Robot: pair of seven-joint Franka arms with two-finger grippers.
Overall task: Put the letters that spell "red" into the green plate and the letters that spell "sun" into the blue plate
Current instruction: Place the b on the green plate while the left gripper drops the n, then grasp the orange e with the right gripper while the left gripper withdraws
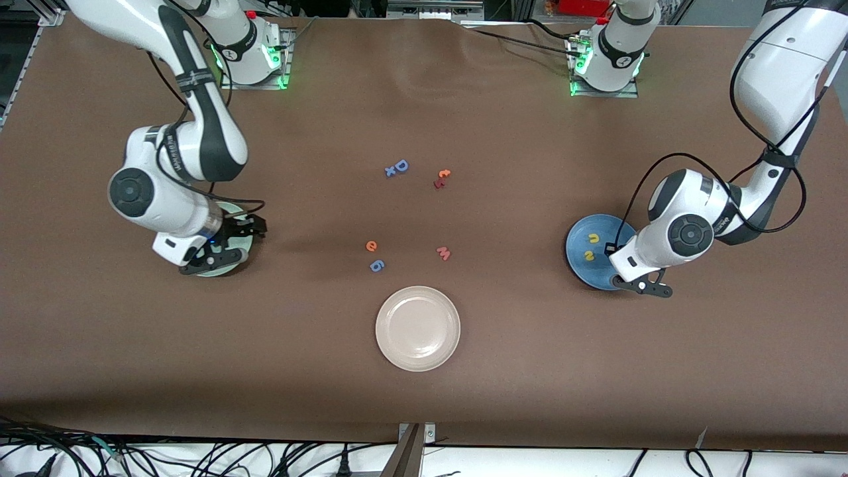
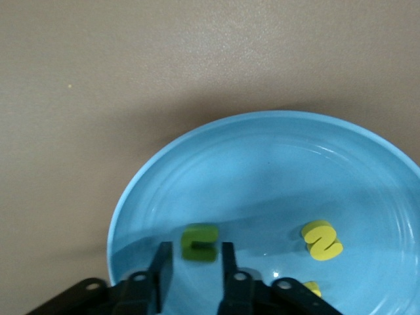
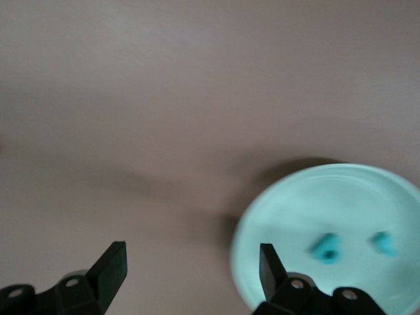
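Observation:
The blue plate (image 1: 578, 258) lies toward the left arm's end of the table and holds a yellow "u" (image 1: 593, 238) and a yellow "s" (image 1: 589, 254). In the left wrist view the olive "n" (image 2: 200, 242) lies in the blue plate (image 2: 262, 157) just past my left gripper (image 2: 195, 252). That gripper is open, and its fingers do not touch the "n". My right gripper (image 3: 191, 246) stands wide open and empty over bare table beside the green plate (image 3: 328, 197). That plate holds two teal letters (image 3: 326, 248). The orange "e" (image 1: 371, 246) lies mid-table.
A cream-white plate (image 1: 417, 328) sits nearest the front camera. A blue "g" (image 1: 376, 265) lies by the "e", with a pink "w" (image 1: 443, 252) beside them. Farther from the camera are a blue "D" (image 1: 401, 165) and an orange "t" (image 1: 444, 173).

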